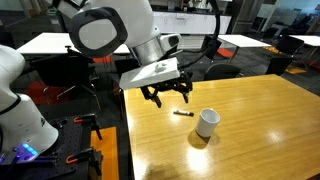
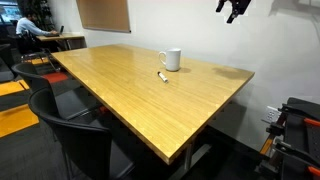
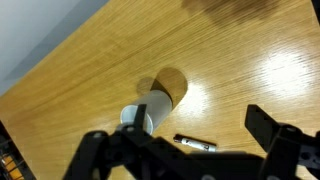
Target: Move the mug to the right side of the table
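A small white mug (image 1: 207,122) stands upright on the honey-yellow wood table (image 1: 260,110). It also shows in the other exterior view (image 2: 172,60) and in the wrist view (image 3: 150,110). My gripper (image 1: 167,94) hangs open and empty in the air, well above the table and apart from the mug. In an exterior view only its fingers (image 2: 234,9) show, at the top edge. In the wrist view the dark fingers (image 3: 185,150) frame the mug and the table (image 3: 90,70) far below.
A small thin mostly white pen-like object (image 1: 183,113) lies on the table next to the mug; it also shows in an exterior view (image 2: 162,76) and the wrist view (image 3: 195,144). Dark chairs (image 2: 75,130) stand by the table. White-topped tables (image 1: 45,42) stand behind.
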`<state>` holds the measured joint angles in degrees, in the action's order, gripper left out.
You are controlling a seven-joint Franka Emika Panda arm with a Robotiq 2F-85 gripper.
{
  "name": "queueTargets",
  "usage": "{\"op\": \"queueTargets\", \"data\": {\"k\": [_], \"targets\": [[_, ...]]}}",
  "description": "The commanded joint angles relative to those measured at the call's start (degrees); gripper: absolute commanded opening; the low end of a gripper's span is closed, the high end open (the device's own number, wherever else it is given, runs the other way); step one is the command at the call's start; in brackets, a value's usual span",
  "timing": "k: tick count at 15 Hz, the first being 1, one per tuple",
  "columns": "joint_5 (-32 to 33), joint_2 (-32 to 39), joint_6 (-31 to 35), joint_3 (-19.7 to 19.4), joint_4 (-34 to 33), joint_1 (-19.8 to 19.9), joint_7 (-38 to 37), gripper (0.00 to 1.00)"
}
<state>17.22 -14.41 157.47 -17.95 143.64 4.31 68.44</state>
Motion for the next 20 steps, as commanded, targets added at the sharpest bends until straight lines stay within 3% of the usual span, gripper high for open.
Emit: {"op": "queueTargets", "data": {"k": [1, 7, 10, 12, 17, 20], "targets": [[-6.79, 4.77, -2.73, -0.39, -5.24, -2.16, 9.36, 1.0], [-19.39, 10.84, -12.37, 1.56, -13.38, -1.67, 23.25, 1.0], [-19.09, 13.46, -15.61, 2.98, -16.45, 0.18, 23.95, 1.0], [-18.12, 11.93, -13.39, 4.03, -13.95, 0.97, 22.01, 1.0], [-17.94, 13.53, -13.55, 4.52, -15.17, 1.73, 21.84, 1.0], [-23.21, 14.68, -13.59, 5.09, -16.39, 1.66, 25.77, 1.0]]}}
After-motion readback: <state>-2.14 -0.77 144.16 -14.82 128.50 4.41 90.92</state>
